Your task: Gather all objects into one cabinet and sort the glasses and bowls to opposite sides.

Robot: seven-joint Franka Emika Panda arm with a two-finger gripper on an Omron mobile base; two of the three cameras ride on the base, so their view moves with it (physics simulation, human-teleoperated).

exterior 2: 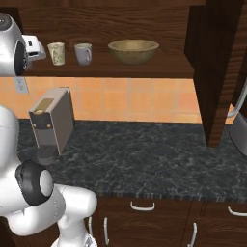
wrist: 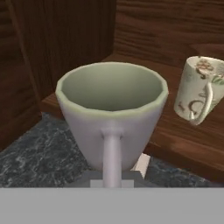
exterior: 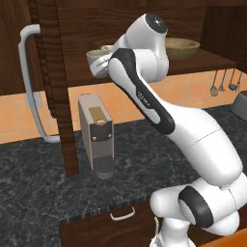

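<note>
Here the dark cabinet (exterior 2: 212,72) stands open, its shelf (exterior 2: 144,67) carrying the tan bowl (exterior 2: 133,50), then leftward the grey mug (exterior 2: 83,53) and cream cup (exterior 2: 56,53); further left, the gripper (wrist: 112,181) pinches the greenish-white cup (wrist: 112,113) by its handle

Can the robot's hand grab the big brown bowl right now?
Probably not yet. The gripper is shut on the pale green cup, so it is full, and the cream cup and grey mug stand between it and the bowl.
</note>
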